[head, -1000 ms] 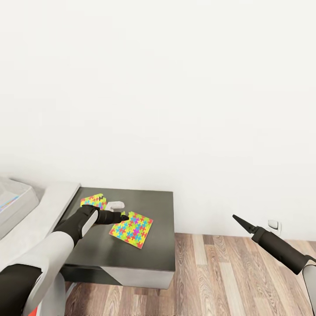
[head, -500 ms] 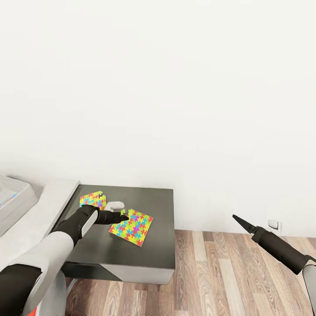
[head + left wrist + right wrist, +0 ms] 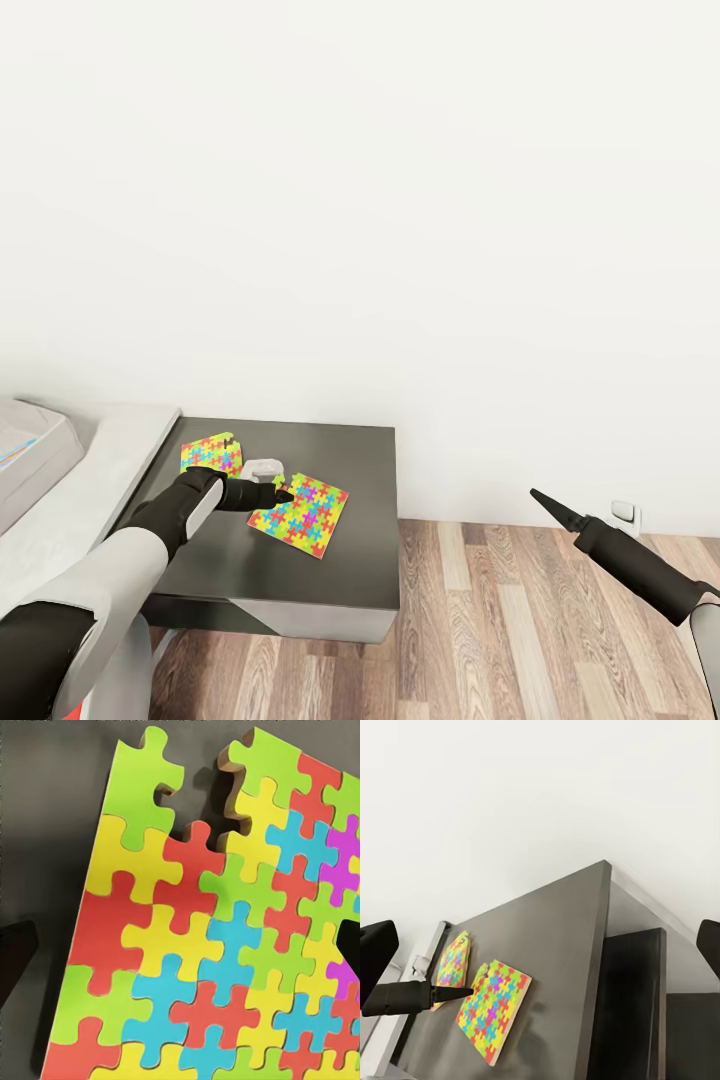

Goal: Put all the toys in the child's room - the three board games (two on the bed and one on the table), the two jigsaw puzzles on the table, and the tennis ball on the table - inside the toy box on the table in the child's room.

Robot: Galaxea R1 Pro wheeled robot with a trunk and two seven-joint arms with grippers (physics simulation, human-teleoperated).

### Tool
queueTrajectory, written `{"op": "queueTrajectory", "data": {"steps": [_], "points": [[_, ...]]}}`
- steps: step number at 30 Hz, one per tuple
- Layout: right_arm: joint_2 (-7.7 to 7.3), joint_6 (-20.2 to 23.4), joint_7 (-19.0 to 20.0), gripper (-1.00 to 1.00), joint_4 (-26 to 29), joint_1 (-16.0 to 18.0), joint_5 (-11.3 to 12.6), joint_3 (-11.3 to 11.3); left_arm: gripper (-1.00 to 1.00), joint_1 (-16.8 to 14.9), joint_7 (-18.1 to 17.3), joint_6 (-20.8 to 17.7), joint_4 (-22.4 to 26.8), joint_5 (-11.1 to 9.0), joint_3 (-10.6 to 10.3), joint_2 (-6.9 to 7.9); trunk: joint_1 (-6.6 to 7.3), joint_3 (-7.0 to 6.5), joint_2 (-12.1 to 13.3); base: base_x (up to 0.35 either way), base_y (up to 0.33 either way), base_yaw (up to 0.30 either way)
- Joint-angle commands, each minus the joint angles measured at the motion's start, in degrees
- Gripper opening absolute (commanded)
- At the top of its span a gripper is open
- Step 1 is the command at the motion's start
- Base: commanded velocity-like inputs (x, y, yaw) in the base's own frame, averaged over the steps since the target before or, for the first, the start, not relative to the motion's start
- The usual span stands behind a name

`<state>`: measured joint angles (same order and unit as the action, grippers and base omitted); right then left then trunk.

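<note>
**Left gripper closing in on the nearer puzzle**

Lower left in the head view, the left gripper (image 3: 283,492) is reaching over the dark tabletop (image 3: 340,570), its tips at the near jigsaw puzzle (image 3: 300,517)'s upper corner. The wrist view shows dark fingers (image 3: 16,952) spread wide either side of the puzzle, nothing pinched, probably lining up an edge grasp. A second puzzle (image 3: 211,456) is lying just beyond. The right gripper (image 3: 536,496), lower right, is idling; whether it is open I cannot tell.

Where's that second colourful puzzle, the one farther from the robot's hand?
In the head view the second jigsaw puzzle lies at the far left of the dark table, beside a small white object, behind the left gripper and the nearer puzzle.
</note>
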<state>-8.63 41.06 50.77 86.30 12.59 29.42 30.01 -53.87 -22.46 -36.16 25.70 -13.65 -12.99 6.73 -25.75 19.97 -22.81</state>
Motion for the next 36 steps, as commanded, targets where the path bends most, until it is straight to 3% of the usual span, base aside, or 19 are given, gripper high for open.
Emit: {"op": "queueTrajectory", "data": {"steps": [1,17,36], "points": [[0.01,0.34,0.09,1.00,0.01,0.05,0.19,0.05,1.00,-0.05,0.14,-0.31,0.06,-0.59,-0.37,0.07,-0.03,0.10,-0.10,0.000,0.000,0.000],[0.02,0.26,-0.02,1.00,-0.16,0.06,0.12,0.05,1.00,-0.01,0.14,-0.31,0.05,-0.59,-0.37,0.04,-0.03,0.11,-0.10,0.000,-0.005,0.000],[0.02,0.25,0.03,1.00,-0.20,0.03,0.12,0.00,1.00,-0.04,0.14,-0.31,0.06,-0.52,-0.45,-0.30,-0.03,0.11,-0.10,0.000,-0.138,0.000]]}}
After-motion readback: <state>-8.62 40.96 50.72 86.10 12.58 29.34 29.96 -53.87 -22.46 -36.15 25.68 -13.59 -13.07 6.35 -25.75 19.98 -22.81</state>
